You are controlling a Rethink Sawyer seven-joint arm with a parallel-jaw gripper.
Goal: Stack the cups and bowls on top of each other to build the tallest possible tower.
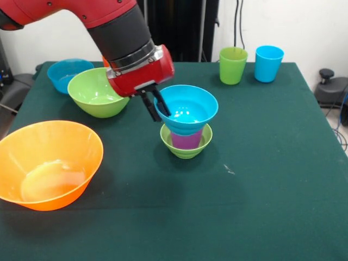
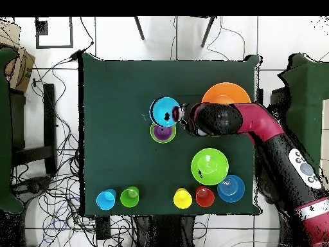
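Note:
A small green bowl (image 1: 185, 151) stands mid-table with a purple cup (image 1: 186, 140) in it. In the air, clear of the cup, hangs a small blue bowl (image 1: 190, 109), slightly tilted. My gripper (image 1: 157, 107) is shut on the blue bowl's left rim, one finger inside and one outside. From overhead the gripper (image 2: 178, 116) meets the small blue bowl (image 2: 164, 110), which is offset from the purple cup (image 2: 163, 132) in the green bowl (image 2: 154, 136). A green cup (image 1: 232, 65) and a light blue cup (image 1: 269, 63) stand at the far right corner.
A very large orange bowl (image 1: 87, 163) sits front left; a medium green bowl (image 1: 98, 95) and a medium blue bowl (image 1: 65, 73) are behind it. Overhead, a yellow cup (image 2: 182, 198) and a red cup (image 2: 204, 197) stand near the table's edge beside the medium blue bowl (image 2: 231, 188).

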